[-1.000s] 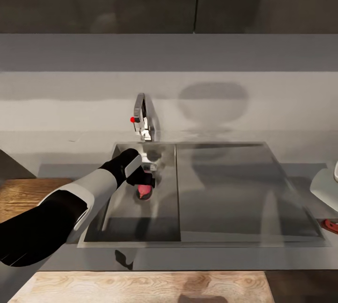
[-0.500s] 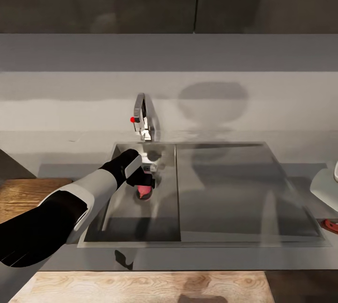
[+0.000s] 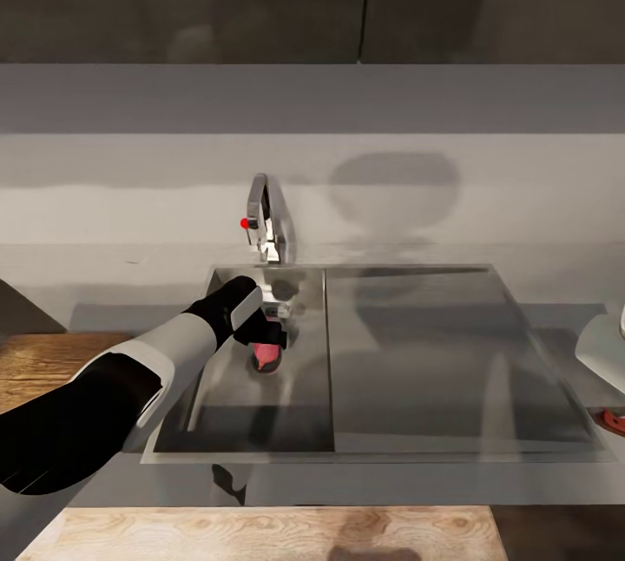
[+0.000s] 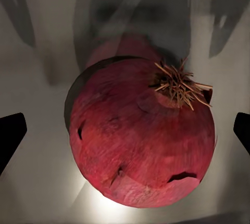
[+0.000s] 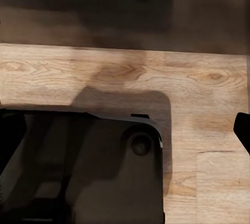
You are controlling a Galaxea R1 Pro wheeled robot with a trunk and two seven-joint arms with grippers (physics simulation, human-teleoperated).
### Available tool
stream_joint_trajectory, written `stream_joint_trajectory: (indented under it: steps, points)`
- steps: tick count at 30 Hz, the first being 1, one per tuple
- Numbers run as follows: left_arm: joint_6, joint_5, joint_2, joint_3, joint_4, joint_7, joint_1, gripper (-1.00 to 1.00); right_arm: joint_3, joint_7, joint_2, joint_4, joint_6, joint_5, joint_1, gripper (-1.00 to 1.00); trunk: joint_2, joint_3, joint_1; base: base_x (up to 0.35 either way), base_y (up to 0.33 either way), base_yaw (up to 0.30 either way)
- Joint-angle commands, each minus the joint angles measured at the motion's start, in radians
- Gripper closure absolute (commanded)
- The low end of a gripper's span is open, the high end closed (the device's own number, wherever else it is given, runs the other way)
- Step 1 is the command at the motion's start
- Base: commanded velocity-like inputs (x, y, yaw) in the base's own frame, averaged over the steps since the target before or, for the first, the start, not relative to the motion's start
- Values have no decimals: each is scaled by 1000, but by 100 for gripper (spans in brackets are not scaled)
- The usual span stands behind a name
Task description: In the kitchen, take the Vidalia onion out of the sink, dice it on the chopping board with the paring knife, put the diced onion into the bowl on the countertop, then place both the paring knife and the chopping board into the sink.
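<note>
Left gripper, jaws spread wide and gripping nothing, hangs directly above the onion, which rests in the sink basin below the tap.

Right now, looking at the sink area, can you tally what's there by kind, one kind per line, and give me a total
Onion in the sink basin: 1
Sink with drainboard: 1
Tap with red knob: 1
Robot gripper, the left gripper, reaching over the onion: 1
White dish at the counter's right edge: 1
Total: 5
</note>
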Motion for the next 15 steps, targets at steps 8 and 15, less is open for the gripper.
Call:
stream_joint_trajectory:
  steps: [8,15]
  points:
    - [4,11,0,-6,0,8,-1,-100,1,-13,3,-3,1,10,0,-100,-2,-2,1,3,0,0]
    - [4,11,0,-6,0,9,-1,-100,1,-13,3,-3,1,10,0,-100,-2,-9,1,0,0,0]
